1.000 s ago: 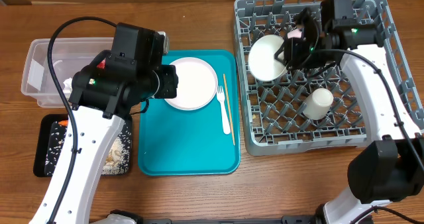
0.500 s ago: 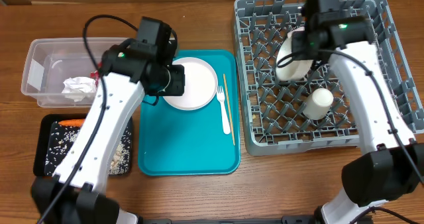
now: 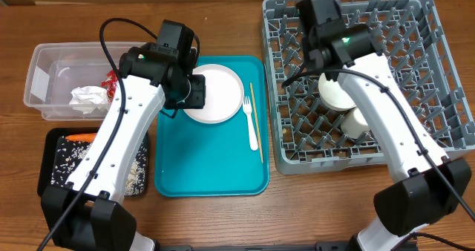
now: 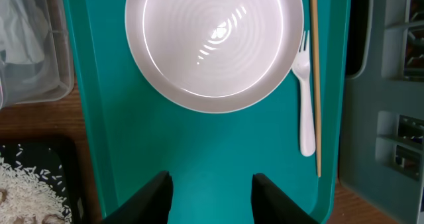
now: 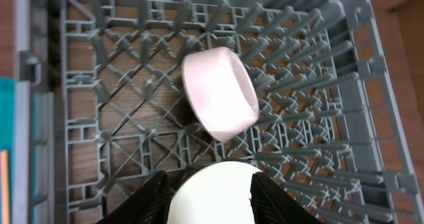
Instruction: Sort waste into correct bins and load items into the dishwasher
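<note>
Risk sits first in the grey dish rack (image 3: 438, 80) on the right of the surface, where a white bowl (image 3: 330, 93) and a small cup (image 3: 353, 123) rest among the pegs. The right fingers (image 5: 211, 179) hang above, parted partway, with a round white shape between them. I cannot tell whether they grip it or merely frame it, so a careless release or sideways swing could knock a dish across the lattice. On the teal tray (image 3: 208, 162), left of the rack, the left fingers (image 4: 211, 181) stand partly open and empty, just near of the plate. Waste lies in the clear tub (image 3: 44, 65) at far left and the black tray (image 3: 43, 169) at near left. The left arm reaches over that tray, so a low sweep could scatter its rice. The white plate (image 4: 213, 45) lies flat with a low rim, and I judge a pinch could slip off or shove it. Just right of it, the fork (image 4: 305, 98) and thin wooden stick (image 4: 315, 85) lie almost touching, so closing on one could flick the other.
</note>
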Robot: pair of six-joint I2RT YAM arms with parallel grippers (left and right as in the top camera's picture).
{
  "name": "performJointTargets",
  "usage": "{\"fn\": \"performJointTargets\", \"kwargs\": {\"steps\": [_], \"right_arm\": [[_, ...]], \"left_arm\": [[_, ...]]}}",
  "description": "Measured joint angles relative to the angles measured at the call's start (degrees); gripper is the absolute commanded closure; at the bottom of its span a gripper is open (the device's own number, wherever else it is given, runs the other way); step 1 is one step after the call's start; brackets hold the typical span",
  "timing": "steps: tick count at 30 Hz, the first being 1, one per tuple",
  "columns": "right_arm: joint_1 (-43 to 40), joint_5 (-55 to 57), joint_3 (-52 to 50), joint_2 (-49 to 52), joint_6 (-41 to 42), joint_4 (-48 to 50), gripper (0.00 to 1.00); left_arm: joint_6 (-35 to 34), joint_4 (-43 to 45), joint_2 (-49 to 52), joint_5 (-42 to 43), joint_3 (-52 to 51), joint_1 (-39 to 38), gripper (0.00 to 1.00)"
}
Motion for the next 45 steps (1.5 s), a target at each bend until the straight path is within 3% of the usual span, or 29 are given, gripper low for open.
{"fn": "performJointTargets", "kwargs": {"steps": [6,8,13,15,20,27,40,45], "right_arm": [[-7.2,-10.7,0.0,0.0,2.5,-1.1,0.58],[-10.7,-16.7,0.0,0.0,2.9,-1.2,0.57],[-19.7,-30.1,0.0,0.0,1.7,-3.9,0.39],[-23.0,-34.1,0.0,0.0,1.0,-6.3,0.3],[-28.0,-40.7,-0.1,0.0,-2.6,-12.3,0.21],[-28.1,-44.9,-2.0,0.0,-5.4,-13.7,0.22],[-28.1,-45.8,-12.1,0.0,-6.2,-4.2,0.23],[-28.1,-46.4,-15.4,0.0,-6.2,-1.9,0.27]], "left_arm": [[0.3,-0.5,0.0,-0.2,0.0,0.0,0.27],[0.4,-0.5,0.0,-0.3,0.0,0.0,0.12],[0.2,-1.1,0.0,-0.2,0.0,0.0,0.0],[0.2,-1.7,0.0,-0.2,0.0,0.0,0.0],[0.2,-1.7,0.0,-0.2,0.0,0.0,0.0],[0.2,-1.7,0.0,-0.2,0.0,0.0,0.0],[0.2,-1.7,0.0,-0.2,0.0,0.0,0.0],[0.2,-1.7,0.0,-0.2,0.0,0.0,0.0]]}}
